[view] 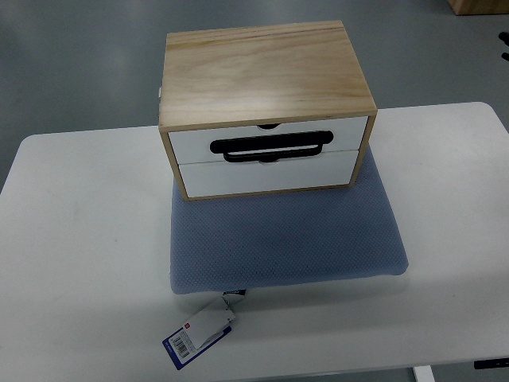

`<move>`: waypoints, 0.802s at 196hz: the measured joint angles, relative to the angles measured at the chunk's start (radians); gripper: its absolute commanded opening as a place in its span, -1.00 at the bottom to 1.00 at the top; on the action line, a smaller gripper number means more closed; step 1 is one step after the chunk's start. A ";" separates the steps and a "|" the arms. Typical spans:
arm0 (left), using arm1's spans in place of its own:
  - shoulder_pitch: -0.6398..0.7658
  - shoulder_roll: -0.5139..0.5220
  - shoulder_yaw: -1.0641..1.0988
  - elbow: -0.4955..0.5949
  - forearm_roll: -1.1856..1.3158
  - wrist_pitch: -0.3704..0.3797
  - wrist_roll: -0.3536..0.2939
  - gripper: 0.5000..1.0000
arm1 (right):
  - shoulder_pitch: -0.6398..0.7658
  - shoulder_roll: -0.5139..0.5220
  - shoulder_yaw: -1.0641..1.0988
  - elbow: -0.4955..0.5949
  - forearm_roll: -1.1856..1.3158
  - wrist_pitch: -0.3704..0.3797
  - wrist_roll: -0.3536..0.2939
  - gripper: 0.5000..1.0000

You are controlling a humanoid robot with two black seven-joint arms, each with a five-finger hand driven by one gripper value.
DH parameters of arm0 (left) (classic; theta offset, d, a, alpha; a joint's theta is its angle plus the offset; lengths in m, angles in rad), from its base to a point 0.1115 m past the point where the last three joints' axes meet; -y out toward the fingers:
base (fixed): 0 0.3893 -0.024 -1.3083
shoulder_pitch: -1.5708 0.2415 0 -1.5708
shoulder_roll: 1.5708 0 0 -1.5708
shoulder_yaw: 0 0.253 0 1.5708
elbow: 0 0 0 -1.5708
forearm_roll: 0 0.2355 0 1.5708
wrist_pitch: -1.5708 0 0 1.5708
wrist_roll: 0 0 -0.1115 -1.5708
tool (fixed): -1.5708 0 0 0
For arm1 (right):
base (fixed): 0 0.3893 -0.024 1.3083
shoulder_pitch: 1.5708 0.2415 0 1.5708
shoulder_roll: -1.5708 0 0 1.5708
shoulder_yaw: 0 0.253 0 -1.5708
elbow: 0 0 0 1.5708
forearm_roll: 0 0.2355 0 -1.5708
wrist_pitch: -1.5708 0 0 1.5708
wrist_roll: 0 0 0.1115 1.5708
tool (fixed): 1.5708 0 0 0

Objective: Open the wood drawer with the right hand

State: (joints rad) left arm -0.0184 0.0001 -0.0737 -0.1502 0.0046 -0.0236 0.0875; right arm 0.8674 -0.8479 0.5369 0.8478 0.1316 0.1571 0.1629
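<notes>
We see a wooden drawer box (266, 107) standing on a blue-grey cushion (286, 239), and the cushion lies on a white surface (79, 263). The box sits on the far part of the cushion, near the far edge of the surface, about midway across the picture. Its top is pale wood with visible grain, and its frame is of the same wood.

The front of the box faces us and has two white drawers, one above the other. The upper drawer (266, 139) carries a long black handle (269, 149), which lies across its lower part, and has a small dark notch at its top edge. The lower drawer (266, 175) also shows a small notch at its top edge, just under the handle. Both drawers look closed, with their fronts level with the frame.

At the near edge of the cushion a paper tag (200, 334) with a barcode lies on the surface, joined to the cushion by a short loop.

Only the black fingertips of a robot hand show in the picture, at the right edge near the top, so we cannot tell how the fingers stand. Nothing touches the handle.

Behind the surface we see a grey floor (79, 64).
</notes>
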 measured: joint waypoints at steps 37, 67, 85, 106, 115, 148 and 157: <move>0.000 0.000 0.000 0.000 0.000 -0.001 0.000 1.00 | 0.206 -0.114 -0.220 0.069 0.005 0.132 0.023 0.73; 0.000 0.000 0.000 0.000 0.000 -0.001 0.000 1.00 | 0.407 -0.157 -0.416 0.111 0.001 0.246 0.026 0.73; 0.000 0.000 0.000 0.000 0.000 -0.001 0.000 1.00 | 0.526 -0.163 -0.525 0.135 -0.013 0.312 0.025 0.73; 0.000 0.000 0.000 0.000 0.000 -0.001 0.000 1.00 | 0.688 -0.157 -0.674 0.163 -0.050 0.379 0.022 0.73; 0.000 0.000 0.000 0.000 0.000 -0.001 0.000 1.00 | 0.768 -0.143 -0.747 0.179 -0.072 0.405 0.021 0.73; 0.000 0.000 0.000 0.000 0.000 0.000 0.000 1.00 | 1.015 -0.062 -0.964 0.251 -0.133 0.452 0.021 0.73; 0.000 0.000 0.000 0.000 0.000 0.000 0.000 1.00 | 1.062 -0.038 -1.003 0.267 -0.138 0.453 0.021 0.73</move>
State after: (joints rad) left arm -0.0187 0.0000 -0.0737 -0.1504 0.0045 -0.0240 0.0875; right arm 1.9291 -0.8861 -0.4658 1.1146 -0.0061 0.6104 0.1840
